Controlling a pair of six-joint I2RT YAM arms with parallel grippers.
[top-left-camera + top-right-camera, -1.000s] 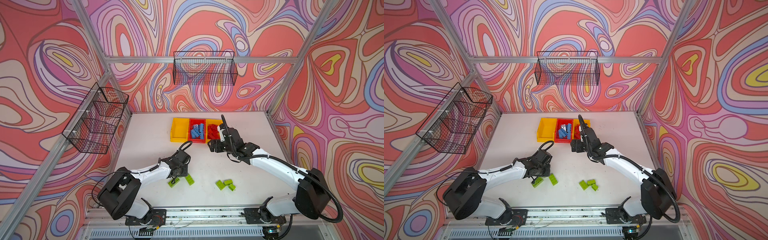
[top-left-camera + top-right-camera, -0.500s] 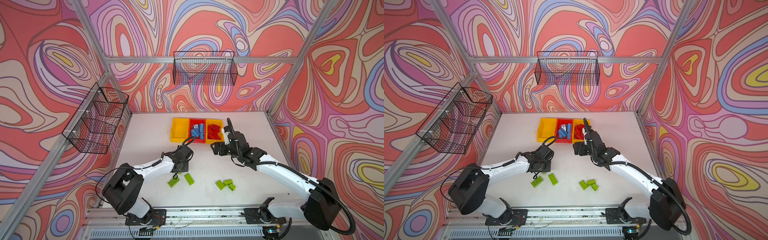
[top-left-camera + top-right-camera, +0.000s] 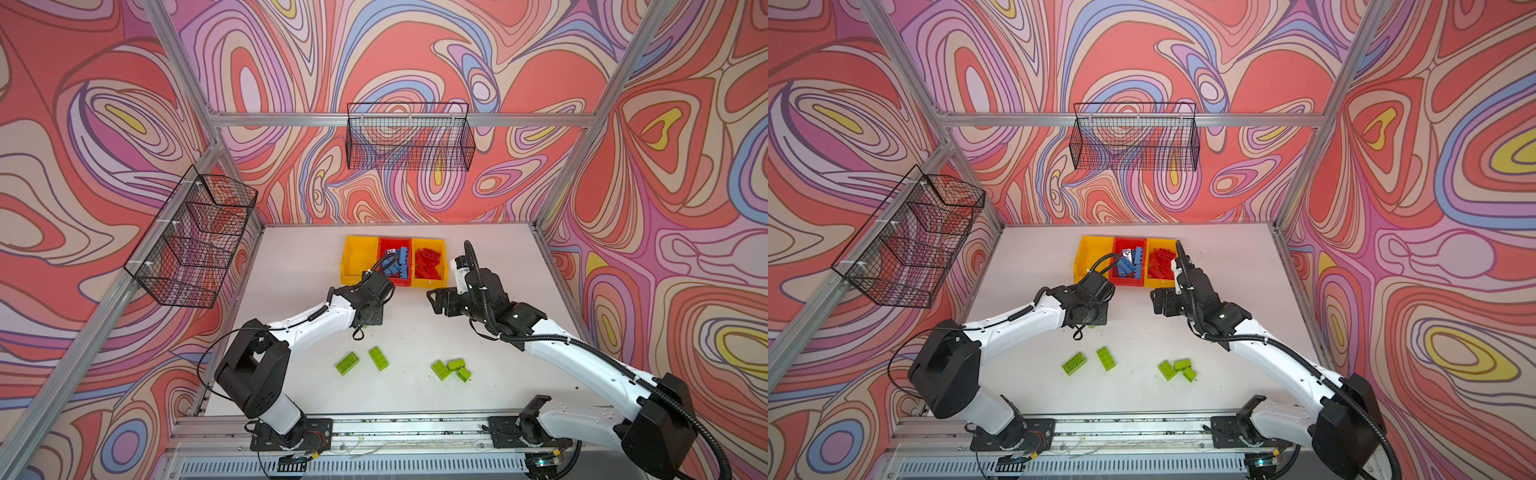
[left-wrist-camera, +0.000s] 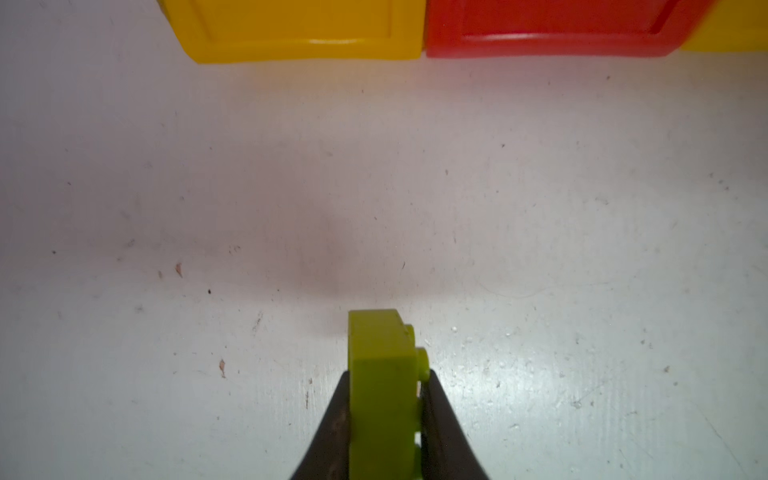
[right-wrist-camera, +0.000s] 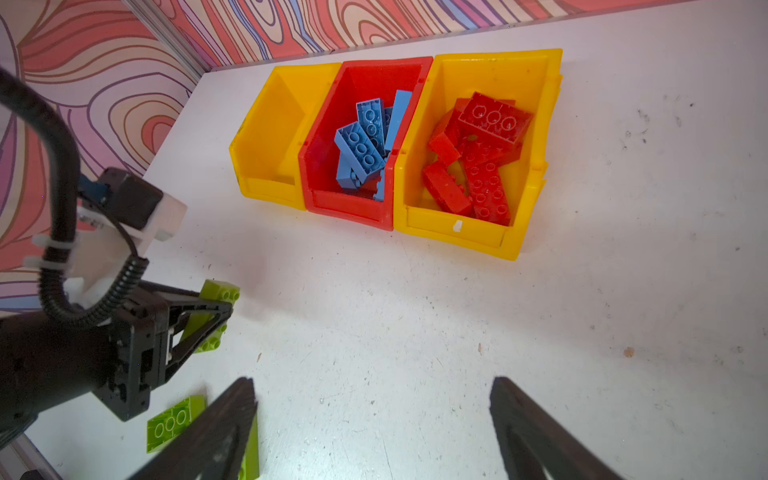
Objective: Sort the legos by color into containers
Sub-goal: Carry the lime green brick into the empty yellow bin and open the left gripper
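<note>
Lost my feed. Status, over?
Left claw shut on green brick. Right claw open, empty. Nothing between brick and empty yellow bin.

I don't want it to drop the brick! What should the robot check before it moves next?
1. Left gripper shut on green brick: ok.
2. Empty yellow bin ready for green: ok.
3. Table between brick and bin bare: ok.
4. Right gripper open, holding nothing: ok.
5. Blue bricks in red bin, red bricks in other yellow bin, unmixed: ok.
6. Grip firm enough: cannot tell.
</note>
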